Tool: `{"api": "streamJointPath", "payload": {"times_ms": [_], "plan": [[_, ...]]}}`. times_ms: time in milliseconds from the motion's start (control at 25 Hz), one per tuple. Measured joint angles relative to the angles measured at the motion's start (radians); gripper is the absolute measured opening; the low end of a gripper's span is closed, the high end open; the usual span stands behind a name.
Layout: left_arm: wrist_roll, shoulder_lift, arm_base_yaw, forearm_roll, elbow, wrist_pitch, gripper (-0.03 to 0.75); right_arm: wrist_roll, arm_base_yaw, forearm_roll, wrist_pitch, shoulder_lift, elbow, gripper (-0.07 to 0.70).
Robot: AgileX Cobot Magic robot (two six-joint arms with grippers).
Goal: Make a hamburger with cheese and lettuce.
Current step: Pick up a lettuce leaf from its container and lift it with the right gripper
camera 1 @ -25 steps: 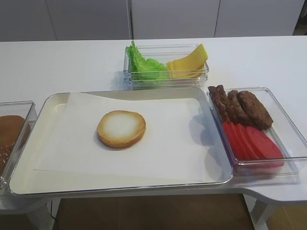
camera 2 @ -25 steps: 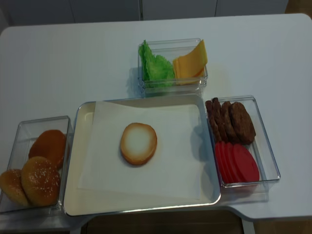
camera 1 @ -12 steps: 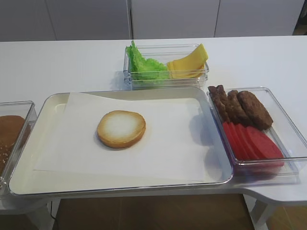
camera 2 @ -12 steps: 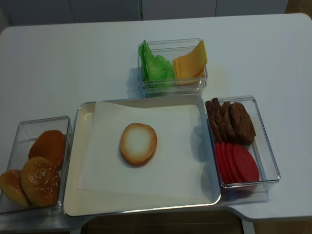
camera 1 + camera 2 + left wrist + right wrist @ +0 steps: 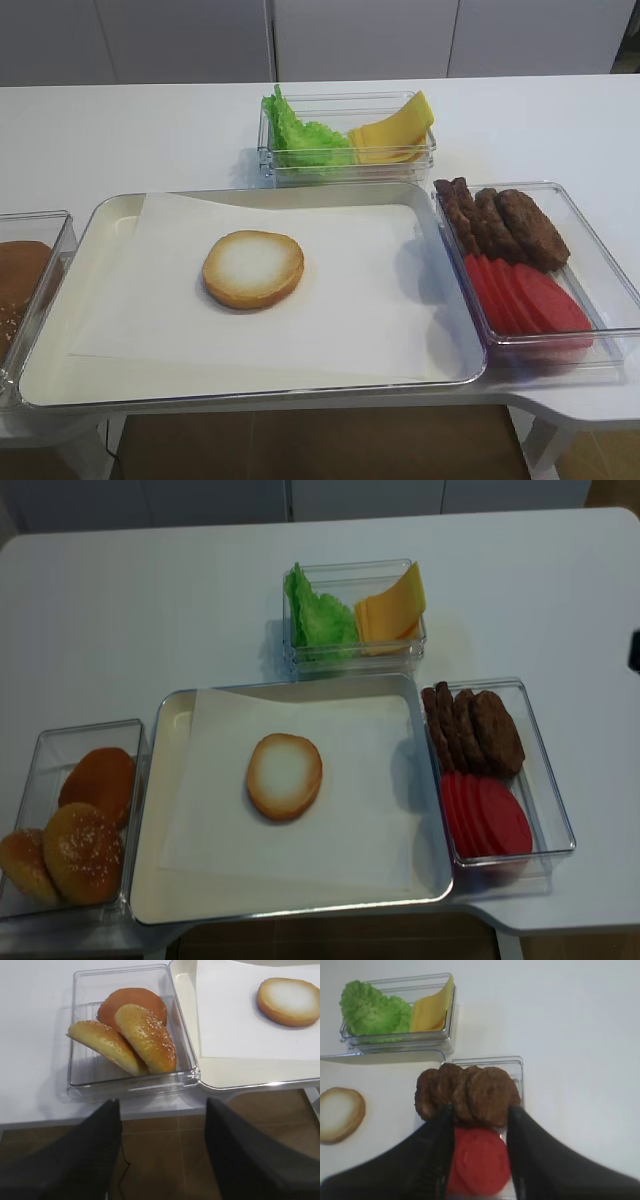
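The hamburger is only a bun half [image 5: 253, 269], cut face up, on paper in the tray; it also shows in the realsense view [image 5: 285, 775]. The lettuce [image 5: 300, 138] and the cheese [image 5: 392, 130] share a clear box behind the tray, lettuce left, cheese right. In the right wrist view my right gripper [image 5: 480, 1110] is open and empty, hovering over the patties, with the lettuce [image 5: 372, 1012] and cheese [image 5: 432, 1010] far ahead on the left. In the left wrist view my left gripper [image 5: 162, 1105] is open and empty, out past the table's front edge, near the box of buns.
The metal tray [image 5: 50, 375] holds white paper. A clear box on its right holds brown patties [image 5: 515, 225] and red tomato slices [image 5: 525, 295]. A clear box on its left holds bun tops [image 5: 132, 1035]. A dark piece [image 5: 635, 650] shows at the right edge.
A dark piece has come into the right edge of the realsense view. The food and boxes have not moved.
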Motion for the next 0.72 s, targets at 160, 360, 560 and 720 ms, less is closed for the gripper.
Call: {"api": "streamJointPath", "payload": {"times_ms": [160,360,560,720], "plan": [[0.000,0.000,0.000,0.000,0.000,0.000,0.403,0.000,0.000,0.072,-0.068,0.161,-0.076,0.269],[-0.008,0.000,0.000,-0.001,0.000,0.000,0.403,-0.100,0.000,0.259,-0.117,0.350,-0.169,0.269],[-0.008,0.000,0.000,-0.001,0.000,0.000,0.403,-0.224,0.009,0.424,-0.134,0.509,-0.257,0.269],[-0.009,0.000,0.000,-0.002,0.000,0.000,0.403,-0.250,0.085,0.401,-0.159,0.613,-0.338,0.269]]}}
